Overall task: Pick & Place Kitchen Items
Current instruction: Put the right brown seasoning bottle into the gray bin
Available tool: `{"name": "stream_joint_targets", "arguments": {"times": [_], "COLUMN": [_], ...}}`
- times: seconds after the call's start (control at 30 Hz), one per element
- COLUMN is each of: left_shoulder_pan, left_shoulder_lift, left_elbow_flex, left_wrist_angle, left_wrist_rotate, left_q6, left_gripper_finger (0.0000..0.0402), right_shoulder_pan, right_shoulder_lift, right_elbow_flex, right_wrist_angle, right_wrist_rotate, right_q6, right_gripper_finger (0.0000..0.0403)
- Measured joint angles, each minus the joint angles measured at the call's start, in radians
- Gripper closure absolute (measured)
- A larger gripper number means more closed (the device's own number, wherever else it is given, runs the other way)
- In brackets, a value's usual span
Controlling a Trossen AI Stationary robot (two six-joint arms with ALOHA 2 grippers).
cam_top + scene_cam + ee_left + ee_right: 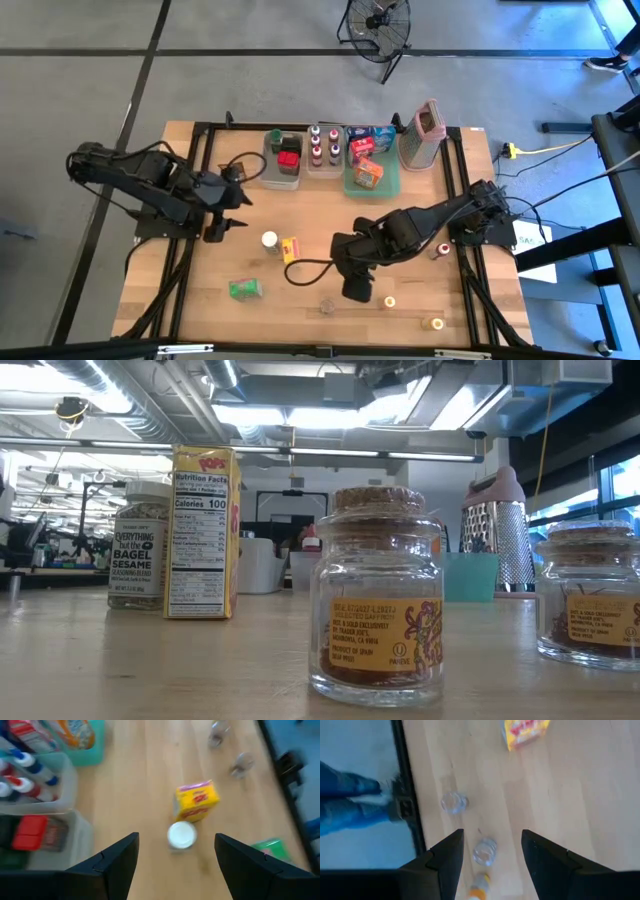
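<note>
I am hovering the left pincer [232, 211], open and empty, just short of the white-capped jar [269, 240]; it needs to descend and straddle it. The yellow box [290, 248] is crowding that jar. The right pincer [357, 290], also open and empty, is hanging over a clear jar [485, 851] near the surface's [190, 290] front edge.

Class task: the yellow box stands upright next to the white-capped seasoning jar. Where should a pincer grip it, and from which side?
Grip the yellow box near its top, across its two broad faces, coming straight down from above. It stands upright and is narrow, so open fingers should span it. The white-capped seasoning jar stands close beside it, so set the fingers clear of that side.
</note>
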Motion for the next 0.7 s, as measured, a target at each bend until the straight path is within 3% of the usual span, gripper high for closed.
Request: {"name": "stream_joint_targets", "arguments": {"times": [0.23,0.7], "left_shoulder_pan": [-0.027,-0.029], "left_shoulder_lift": [0.016,0.019], "left_elbow_flex": [-0.004,-0.118], "left_wrist_angle": [-0.011,-0.007], "left_wrist_rotate": [-0.139,-0.129], "left_q6": [0.029,0.028], "left_gripper_finger": [0.0146,0.0146], "right_shoulder_pan": [0.005,0.061], "right_shoulder_lift": [-0.001,0.028], "right_elbow_flex": [0.0,0.0], "right_wrist_angle": [0.088,-0.048], "right_wrist_rotate": [0.0,-0.022], "right_q6": [0.045,0.011], "right_gripper_finger": [0.0201,0.0201]}}
